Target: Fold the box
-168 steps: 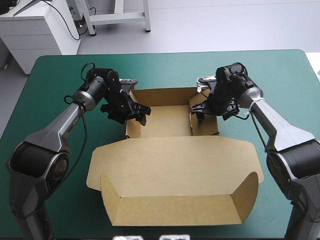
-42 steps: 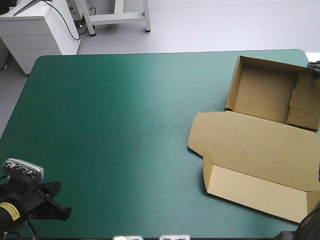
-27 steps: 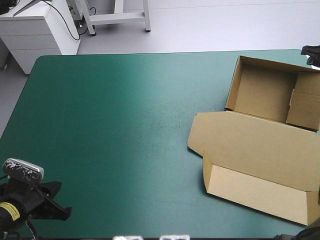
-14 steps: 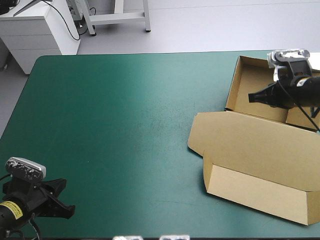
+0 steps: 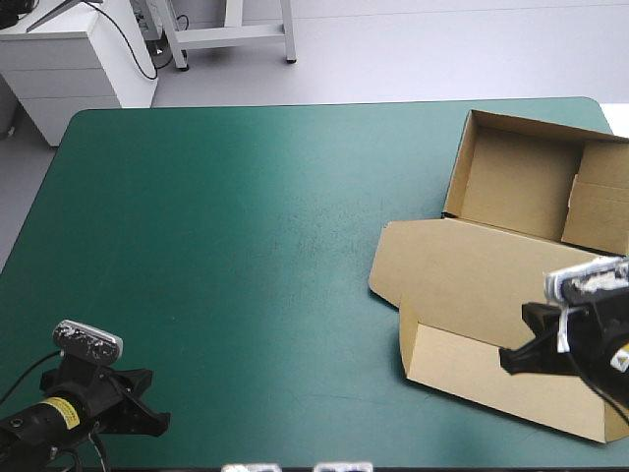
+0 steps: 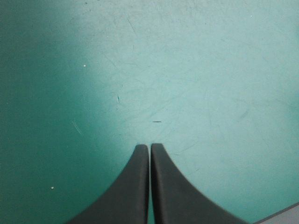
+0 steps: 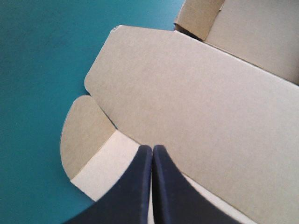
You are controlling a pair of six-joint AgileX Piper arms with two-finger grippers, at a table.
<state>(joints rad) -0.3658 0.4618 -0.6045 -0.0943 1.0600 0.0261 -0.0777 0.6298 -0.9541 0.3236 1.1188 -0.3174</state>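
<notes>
The brown box [image 5: 511, 182] lies at the table's right side as an open tray with raised walls. Its lid [image 5: 472, 280] is spread flat toward the near edge, with a front flap [image 5: 462, 374] turned up a little. My right gripper [image 5: 508, 361] hovers shut over that front flap; in its wrist view the gripper [image 7: 152, 148] points at the lid panel [image 7: 201, 102], beside a rounded side tab [image 7: 84, 135]. My left gripper [image 5: 152, 418] is low at the table's near left corner, far from the box, shut with nothing in it [image 6: 149, 147].
Bare teal-green cover [image 5: 246, 236] stretches from the box to the table's left edge. The box's right end reaches the table's right edge. Under the left gripper there is only scuffed cover [image 6: 187, 70].
Earlier both grippers worked at the tray in mid-table. The box now sits at the right. The right gripper swept from the tray to over the lid's front flap. The left gripper edged rightward.
</notes>
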